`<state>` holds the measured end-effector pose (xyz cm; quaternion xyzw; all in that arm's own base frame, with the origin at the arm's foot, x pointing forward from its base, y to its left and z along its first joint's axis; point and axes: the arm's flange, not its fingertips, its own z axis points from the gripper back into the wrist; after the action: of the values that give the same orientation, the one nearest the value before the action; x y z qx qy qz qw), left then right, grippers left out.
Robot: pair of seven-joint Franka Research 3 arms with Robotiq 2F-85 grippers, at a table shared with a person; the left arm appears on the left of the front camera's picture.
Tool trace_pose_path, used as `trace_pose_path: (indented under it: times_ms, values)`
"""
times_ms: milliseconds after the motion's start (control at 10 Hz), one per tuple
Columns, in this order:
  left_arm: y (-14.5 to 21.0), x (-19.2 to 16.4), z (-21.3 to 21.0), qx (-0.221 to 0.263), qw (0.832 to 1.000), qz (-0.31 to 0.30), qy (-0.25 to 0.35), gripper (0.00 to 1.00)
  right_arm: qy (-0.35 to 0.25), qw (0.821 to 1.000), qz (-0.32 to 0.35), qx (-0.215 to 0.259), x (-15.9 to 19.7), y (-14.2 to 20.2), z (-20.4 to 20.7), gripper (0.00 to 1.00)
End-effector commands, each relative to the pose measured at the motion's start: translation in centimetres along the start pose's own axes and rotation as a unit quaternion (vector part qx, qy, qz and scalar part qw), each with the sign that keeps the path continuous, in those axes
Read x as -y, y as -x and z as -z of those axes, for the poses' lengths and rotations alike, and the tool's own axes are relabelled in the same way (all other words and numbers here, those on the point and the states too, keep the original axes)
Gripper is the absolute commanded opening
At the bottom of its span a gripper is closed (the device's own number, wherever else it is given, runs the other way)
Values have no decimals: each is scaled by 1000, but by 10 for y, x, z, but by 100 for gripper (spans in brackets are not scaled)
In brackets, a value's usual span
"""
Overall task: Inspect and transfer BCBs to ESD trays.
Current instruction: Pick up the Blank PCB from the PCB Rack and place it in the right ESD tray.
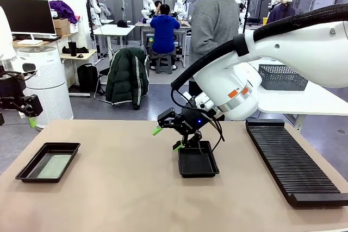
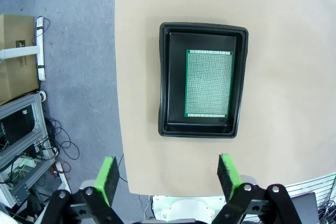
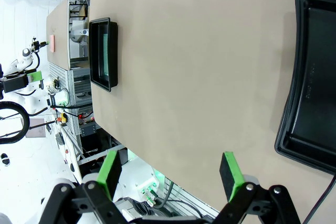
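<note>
BCB (image 2: 209,83) flat inside left ESD tray (image 2: 164,77)

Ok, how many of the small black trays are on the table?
2. The left tray sits near the left edge of the table, holding a green board; the middle tray lies mid-table beside the right pincer, looking empty.

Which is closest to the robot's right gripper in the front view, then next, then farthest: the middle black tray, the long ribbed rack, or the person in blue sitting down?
1. The middle black tray, on the table just below the right gripper.
2. The long ribbed rack, along the table's right side.
3. The person in blue, seated far back in the room, beyond the table.
</note>
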<state>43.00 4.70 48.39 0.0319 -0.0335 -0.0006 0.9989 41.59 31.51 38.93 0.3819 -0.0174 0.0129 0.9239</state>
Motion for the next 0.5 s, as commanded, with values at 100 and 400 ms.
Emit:
trace_pose_path:
  times_ms: [100, 400]
  values:
    - [0, 0, 0, 0, 1000, -3, 8, 100, 3, 1000, 5, 3, 0, 1, 1, 100]
    - [0, 0, 0, 0, 1000, -3, 8, 100, 3, 1000, 5, 3, 0, 1, 1, 100]
